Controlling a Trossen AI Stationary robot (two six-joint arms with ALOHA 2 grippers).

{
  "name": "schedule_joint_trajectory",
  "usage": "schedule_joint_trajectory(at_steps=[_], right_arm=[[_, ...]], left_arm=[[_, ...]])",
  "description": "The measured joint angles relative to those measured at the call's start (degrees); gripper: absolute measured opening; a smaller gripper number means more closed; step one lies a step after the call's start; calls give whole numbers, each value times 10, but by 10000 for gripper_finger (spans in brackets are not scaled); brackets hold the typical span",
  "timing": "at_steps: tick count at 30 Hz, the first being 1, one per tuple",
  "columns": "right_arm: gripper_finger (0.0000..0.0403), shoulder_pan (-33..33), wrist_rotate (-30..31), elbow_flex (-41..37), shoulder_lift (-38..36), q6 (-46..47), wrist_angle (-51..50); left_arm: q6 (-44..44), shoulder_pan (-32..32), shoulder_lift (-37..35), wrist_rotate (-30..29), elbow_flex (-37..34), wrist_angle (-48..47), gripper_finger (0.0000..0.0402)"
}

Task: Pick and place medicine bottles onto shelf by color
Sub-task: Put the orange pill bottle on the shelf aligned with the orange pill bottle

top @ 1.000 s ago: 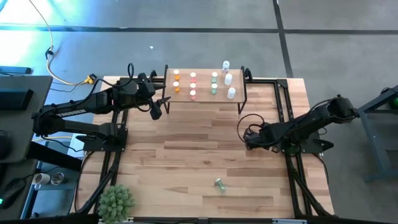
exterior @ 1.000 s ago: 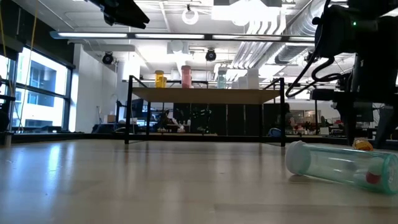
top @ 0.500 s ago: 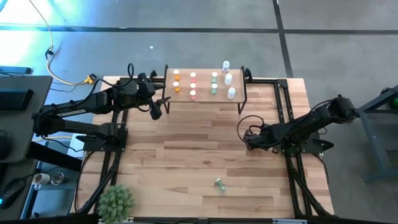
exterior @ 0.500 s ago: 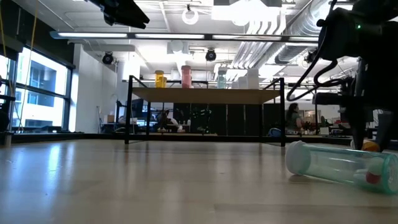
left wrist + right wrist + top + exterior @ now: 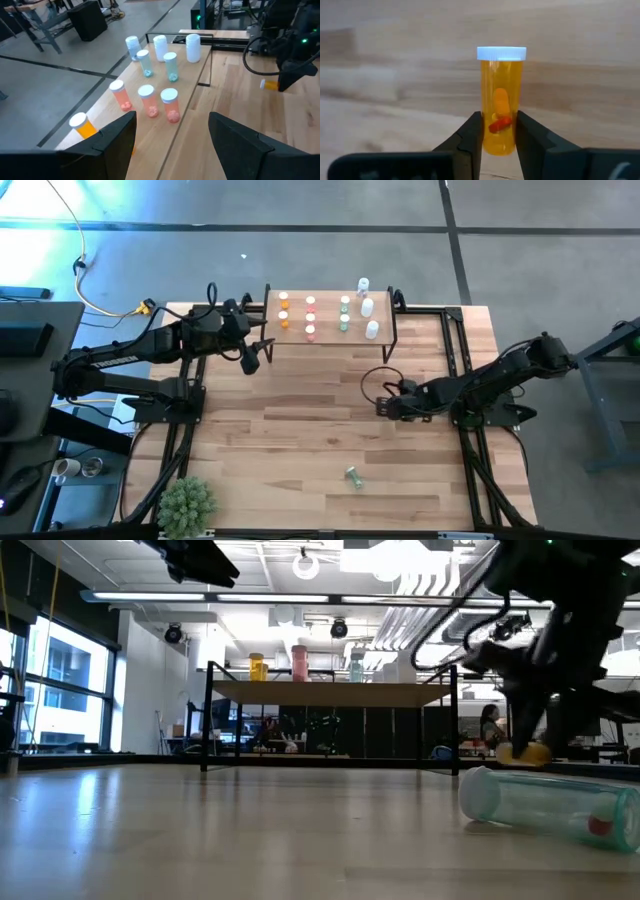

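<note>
Right hand is clamped on an orange pill bottle, its two fingers pinching the lower body while the white cap sticks out beyond them. That arm reaches low across the desk from the right edge, the hand near the middle, in front of the shelf. Left hand hangs beside the shelf's left end, fingers spread apart. Bottles stand on the shelf by color; a green bottle lies alone on the desk's near side.
</note>
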Motion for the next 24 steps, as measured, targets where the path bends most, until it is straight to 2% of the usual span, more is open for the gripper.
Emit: schedule_joint_trajectory(at_steps=[5, 11, 24], right_arm=[[78, -4, 21, 18, 0, -105, 92], [78, -38, 20, 53, 0, -257, 176], [78, -135, -66, 170, 0, -510, 182]], left_arm=[[-12, 0, 0, 23, 0, -5, 236], [-36, 0, 0, 87, 0, -17, 236], [-167, 0, 5, 209, 0, -52, 236]])
